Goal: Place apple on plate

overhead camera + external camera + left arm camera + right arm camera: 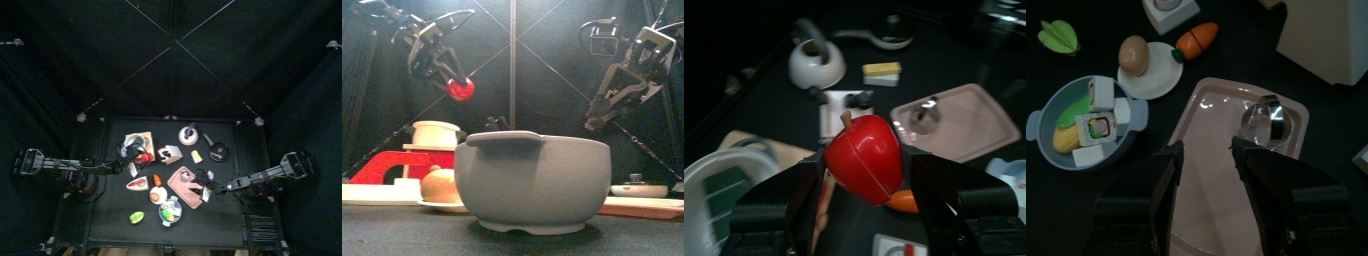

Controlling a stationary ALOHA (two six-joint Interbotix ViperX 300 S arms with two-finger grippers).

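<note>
My left gripper (865, 190) is shut on a red apple (865, 158) and holds it high above the table's left part, as the front view shows (462, 88); in the top view the gripper (134, 152) is left of centre. A pink square plate (1213, 165) with a shiny metal piece (1267, 115) on it lies right of centre (189, 186), and shows beyond the apple in the left wrist view (971, 125). My right gripper (1207, 185) is open and empty, hanging above this plate (596, 120).
A blue-grey bowl (1056, 125) of sushi stands at the front (529, 180). Beside it lie a small white plate (1160, 80) with an egg, a carrot (1197, 40) and a green leaf (1064, 38). A white teapot (818, 65) and yellow block (882, 70) stand further back.
</note>
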